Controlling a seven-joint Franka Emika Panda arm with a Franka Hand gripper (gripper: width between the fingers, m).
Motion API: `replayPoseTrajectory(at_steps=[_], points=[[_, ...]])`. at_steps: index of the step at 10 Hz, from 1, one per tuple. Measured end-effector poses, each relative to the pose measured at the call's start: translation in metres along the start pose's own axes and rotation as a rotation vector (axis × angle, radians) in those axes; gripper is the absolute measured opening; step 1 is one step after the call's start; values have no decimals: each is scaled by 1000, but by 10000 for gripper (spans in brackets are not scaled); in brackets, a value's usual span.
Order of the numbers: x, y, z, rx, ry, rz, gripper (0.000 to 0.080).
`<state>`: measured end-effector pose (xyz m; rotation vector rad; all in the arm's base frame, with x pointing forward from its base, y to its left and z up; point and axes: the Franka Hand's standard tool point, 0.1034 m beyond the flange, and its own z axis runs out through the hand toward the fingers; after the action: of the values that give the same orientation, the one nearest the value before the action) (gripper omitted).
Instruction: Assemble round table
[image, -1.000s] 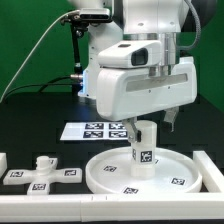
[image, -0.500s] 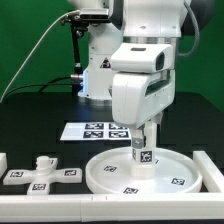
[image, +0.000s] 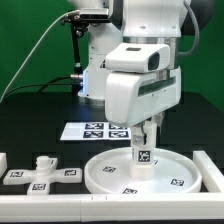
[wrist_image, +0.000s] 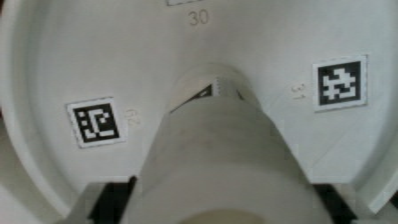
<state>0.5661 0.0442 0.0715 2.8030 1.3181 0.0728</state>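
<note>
Dark worktop (image: 30, 120) | leg (image: 143, 158) upright at disc (image: 105, 178) centre | my claw (image: 148, 135) has turned and narrowed round leg; clamped or not, I cannot tell | grasp judged imminent; foot (image: 40, 172) apart, unfitted.

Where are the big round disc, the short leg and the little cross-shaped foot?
Disc (image: 105, 176): exterior view, bare surface near its rim.
Leg (image: 142, 158): exterior view, lower tagged side.
Foot (image: 40, 171): exterior view, raised middle.

End effector (image: 147, 130) over upright leg (image: 143, 156) on disc (image: 104, 172)
</note>
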Motion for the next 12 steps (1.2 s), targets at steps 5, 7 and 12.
replayPoseTrajectory(at_steps=[5,7,12], points=[[1,6,3,19,51,773,407],[0,8,3,34,53,892,408],[-6,9,4,70,46,1480,408]])
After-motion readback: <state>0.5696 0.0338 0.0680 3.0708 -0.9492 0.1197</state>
